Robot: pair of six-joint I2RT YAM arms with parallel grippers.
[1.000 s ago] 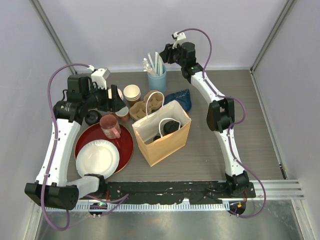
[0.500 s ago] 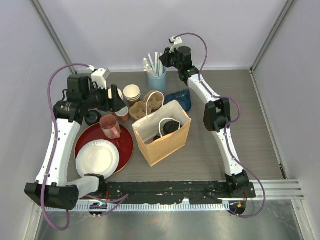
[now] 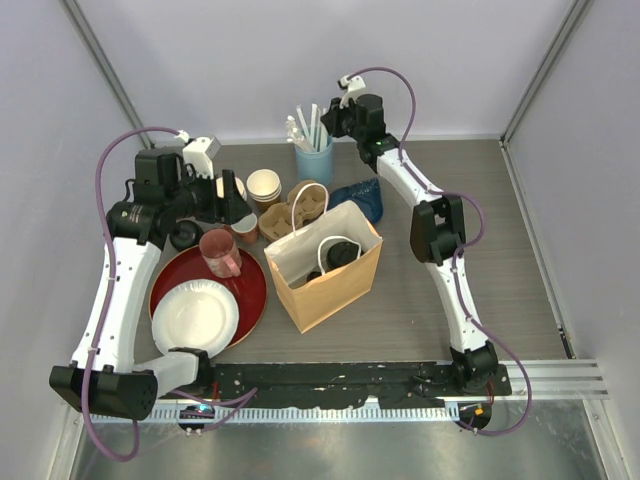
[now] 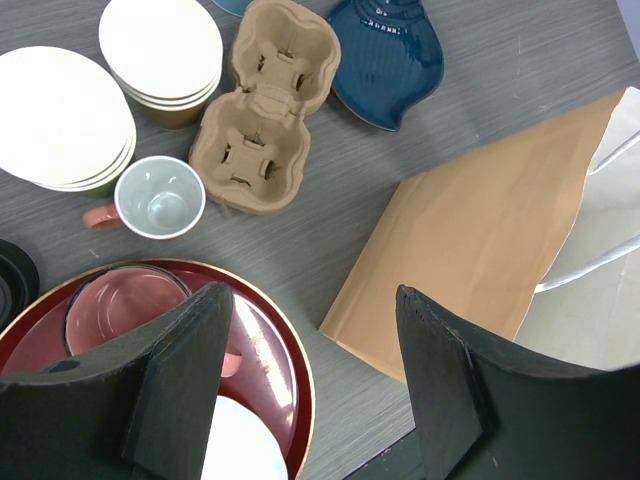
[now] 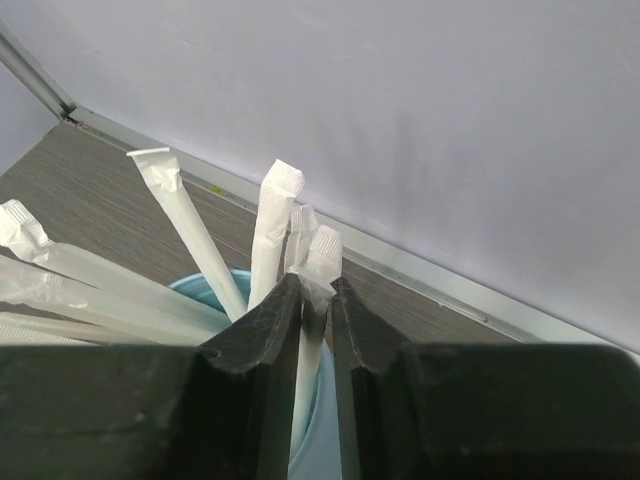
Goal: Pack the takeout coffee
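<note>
I am clenching my right tool [image 5: 316, 286] on a wrapped straw [image 5: 322, 250], my left tool [image 4: 310, 296] is hanging released, and a black-lidded coffee cup [image 3: 340, 251] is sitting inside the paper bag [image 3: 335, 296]

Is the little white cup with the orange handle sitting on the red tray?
No, the little cup stands on the table, just outside the rim of the red tray.

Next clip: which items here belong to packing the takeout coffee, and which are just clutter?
Belongs to the job: paper bag; bagged lidded cup; wrapped straw pinched in the right gripper.
Lying about: red tray; loose black lids beside the red tray; pink mug; paper plate; stacked lidless cups; cup carrier; blue dish; small white mug.
</note>
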